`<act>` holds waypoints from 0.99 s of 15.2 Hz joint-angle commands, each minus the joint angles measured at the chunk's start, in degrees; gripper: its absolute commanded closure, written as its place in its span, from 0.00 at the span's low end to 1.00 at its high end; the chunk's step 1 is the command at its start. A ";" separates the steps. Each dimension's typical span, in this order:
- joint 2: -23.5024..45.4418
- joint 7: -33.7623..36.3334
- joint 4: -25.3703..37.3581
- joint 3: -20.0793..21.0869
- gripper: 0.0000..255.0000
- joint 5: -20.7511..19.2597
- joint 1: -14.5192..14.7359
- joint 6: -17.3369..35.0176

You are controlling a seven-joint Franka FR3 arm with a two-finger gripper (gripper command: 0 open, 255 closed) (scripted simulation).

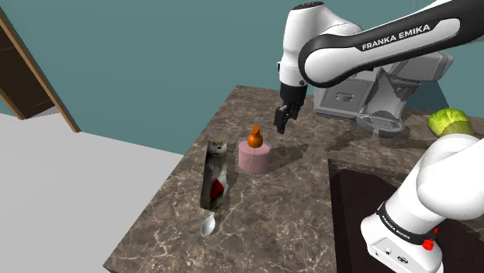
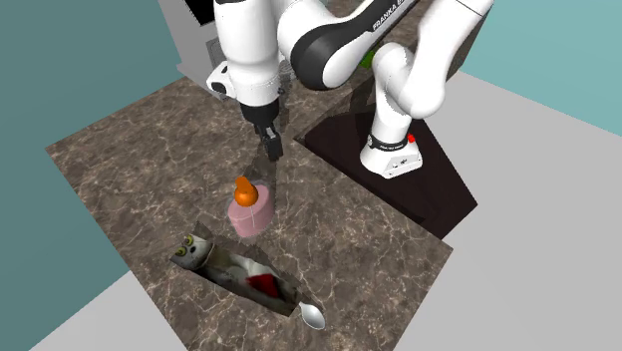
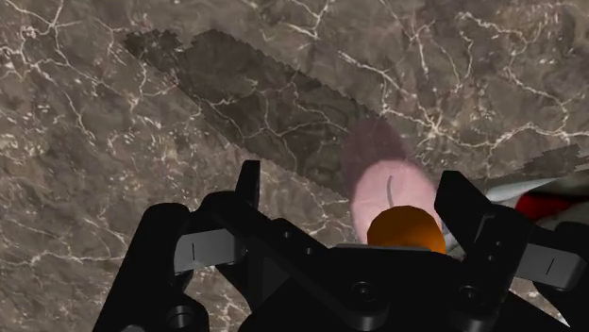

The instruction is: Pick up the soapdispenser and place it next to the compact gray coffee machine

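The soap dispenser [image 1: 254, 155] is a short pink body with an orange pump top, standing upright on the brown marble counter [image 1: 287, 209]. My black gripper [image 1: 281, 120] hangs open just above and behind it, touching nothing. From the second exterior view, the gripper [image 2: 271, 150] is a little above the dispenser [image 2: 249, 209]. In the wrist view the orange top [image 3: 406, 230] lies between the spread fingers, close to one fingertip [image 3: 462, 200]. The grey coffee machine [image 1: 364, 97] stands at the counter's back, to the right in the shoulder view.
A cat-patterned figure with a red patch [image 1: 215, 174] lies near the counter's front-left edge, a silver spoon [image 1: 208, 226] just before it. A green round object [image 1: 448, 122] sits at the right. My base stands on a dark plate [image 1: 353, 209].
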 commanded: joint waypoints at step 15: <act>18.21 2.84 -1.00 3.97 0.00 -1.05 1.65 18.85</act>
